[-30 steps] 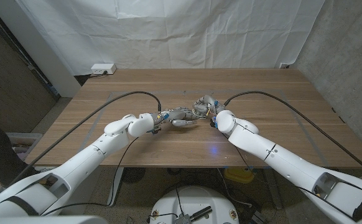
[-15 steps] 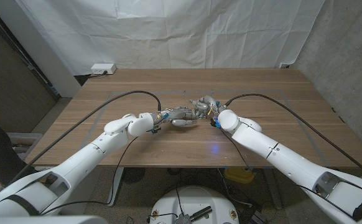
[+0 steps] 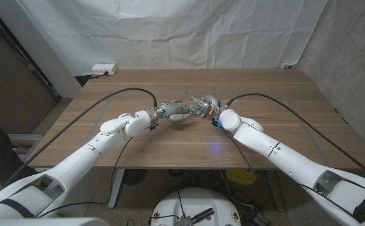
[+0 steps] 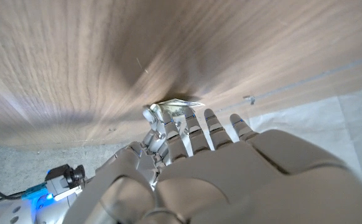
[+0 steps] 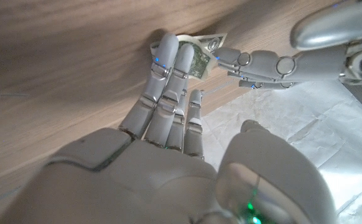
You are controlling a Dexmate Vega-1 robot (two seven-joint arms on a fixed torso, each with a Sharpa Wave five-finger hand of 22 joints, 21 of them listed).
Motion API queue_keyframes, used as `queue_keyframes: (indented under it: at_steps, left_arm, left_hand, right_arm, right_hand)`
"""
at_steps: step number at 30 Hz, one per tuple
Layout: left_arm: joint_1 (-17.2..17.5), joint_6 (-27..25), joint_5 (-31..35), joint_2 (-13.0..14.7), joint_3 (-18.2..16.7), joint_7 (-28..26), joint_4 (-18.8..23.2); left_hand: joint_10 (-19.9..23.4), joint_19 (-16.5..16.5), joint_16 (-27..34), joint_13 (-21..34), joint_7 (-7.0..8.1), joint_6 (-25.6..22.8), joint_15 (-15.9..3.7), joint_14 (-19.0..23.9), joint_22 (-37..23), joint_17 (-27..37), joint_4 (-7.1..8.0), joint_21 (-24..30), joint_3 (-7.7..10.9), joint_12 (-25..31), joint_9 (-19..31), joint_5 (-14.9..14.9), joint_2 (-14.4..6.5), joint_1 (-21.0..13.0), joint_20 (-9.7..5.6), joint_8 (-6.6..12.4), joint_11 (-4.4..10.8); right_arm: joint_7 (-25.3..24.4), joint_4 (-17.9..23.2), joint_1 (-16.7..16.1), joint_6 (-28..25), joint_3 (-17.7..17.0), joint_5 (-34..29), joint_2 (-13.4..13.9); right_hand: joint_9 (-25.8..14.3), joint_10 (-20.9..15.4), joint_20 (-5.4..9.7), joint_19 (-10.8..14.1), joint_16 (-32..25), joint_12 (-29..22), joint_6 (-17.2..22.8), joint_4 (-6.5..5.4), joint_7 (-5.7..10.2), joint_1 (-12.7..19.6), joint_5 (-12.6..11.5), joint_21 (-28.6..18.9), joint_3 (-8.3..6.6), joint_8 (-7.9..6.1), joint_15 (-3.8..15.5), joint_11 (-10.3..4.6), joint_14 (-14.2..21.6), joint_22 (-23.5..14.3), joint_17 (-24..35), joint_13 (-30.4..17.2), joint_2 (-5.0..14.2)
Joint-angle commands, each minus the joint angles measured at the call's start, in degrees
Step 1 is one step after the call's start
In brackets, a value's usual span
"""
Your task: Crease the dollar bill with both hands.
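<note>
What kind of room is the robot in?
Probably a lab or test room, not a home. A white sheet hangs behind the wooden table, black cables run to the arms, and a power strip sits on the table's back left corner.

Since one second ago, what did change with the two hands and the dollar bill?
The left hand moved farther across the table, away from the robot, drawing back from the right hand; its forearm swung along. The right hand stayed in place, fingers pressing on the dollar bill, which it holds just above the wooden table.
</note>
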State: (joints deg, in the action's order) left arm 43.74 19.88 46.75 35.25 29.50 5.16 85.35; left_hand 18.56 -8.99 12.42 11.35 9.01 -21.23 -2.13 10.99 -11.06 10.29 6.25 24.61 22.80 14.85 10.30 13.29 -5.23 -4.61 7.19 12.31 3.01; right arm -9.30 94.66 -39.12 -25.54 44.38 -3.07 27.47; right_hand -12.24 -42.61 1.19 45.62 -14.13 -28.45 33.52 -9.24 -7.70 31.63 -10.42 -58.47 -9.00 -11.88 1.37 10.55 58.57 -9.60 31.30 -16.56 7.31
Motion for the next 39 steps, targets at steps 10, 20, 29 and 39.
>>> queue_keyframes:
  at_steps: [10, 20, 29, 39]
  left_arm:
    - [0.2, 3.1, 0.7, 1.0, -2.0, -4.6, 1.5]
    - [-4.7, 1.2, 0.8, -0.6, 1.6, 5.6, -3.0]
    - [-7.6, 0.6, 1.1, -1.7, 4.2, 11.6, -5.5]
    - [-9.8, 2.5, 1.8, -2.6, 6.5, 12.7, -8.3]
  left_hand:
    - [0.1, 4.5, -0.4, 0.3, 0.72, 1.6, -0.93, 1.8, -0.2, 0.1, -0.89, 1.3, 1.38, -0.5, 0.3, -0.4, 0.0, -0.7, -0.69, -1.3, 0.28]
    - [-6.5, -2.7, -2.7, 0.1, -0.17, 5.4, -1.4, -8.2, -0.5, 0.2, 0.38, -2.0, 0.43, -3.2, 0.3, -0.8, 1.2, 1.6, -0.88, -1.79, 2.48]
    - [-9.1, -5.8, -2.7, -0.3, -0.89, 8.9, -1.12, -13.3, -0.8, 0.2, 1.58, -3.2, -1.8, -3.9, -0.1, -0.5, 3.4, 3.8, -1.2, -2.54, 3.88]
    - [-19.8, -9.5, -2.4, -0.8, 2.26, 16.9, -1.09, -20.0, -1.1, 0.1, 2.8, -4.6, -4.13, -4.8, -0.3, 0.5, 3.6, 4.4, -2.02, -2.57, 8.02]
  right_arm:
    - [-1.1, -1.1, 0.9, 0.4, 1.2, -2.3, -0.4]
    - [-1.9, 0.3, 0.0, 0.1, 0.6, -2.7, 0.1]
    - [-2.0, 0.5, -0.2, 0.2, 0.4, -2.9, 0.2]
    - [-2.0, -0.7, 0.3, 0.7, 0.4, -2.8, -0.4]
  right_hand:
    - [0.0, -2.0, -0.68, 1.5, 0.7, 0.0, 4.2, -0.48, -1.1, -5.4, -0.5, 1.8, 2.28, -1.16, -1.19, 0.2, 0.8, 0.0, -2.0, 1.1, -0.85]
    - [0.0, -1.7, -0.82, 1.4, 0.8, 0.8, 4.1, -0.59, -1.09, -7.4, -0.7, 2.7, 3.13, -0.98, -1.29, 0.12, 0.4, 0.0, -2.4, 1.6, -1.16]
    - [0.0, -1.6, -0.79, 1.4, 0.8, 1.1, 4.0, -0.57, -1.12, -8.3, -0.9, 3.1, 3.44, -0.88, -1.37, 0.21, 0.2, -0.1, -2.5, 1.8, -1.09]
    - [0.0, -1.7, -0.8, 1.4, 0.6, 1.4, 4.2, -0.51, -1.15, -9.3, -1.0, 3.5, 3.76, -0.9, -1.2, 0.31, 0.1, -0.1, -2.5, 2.1, -1.03]
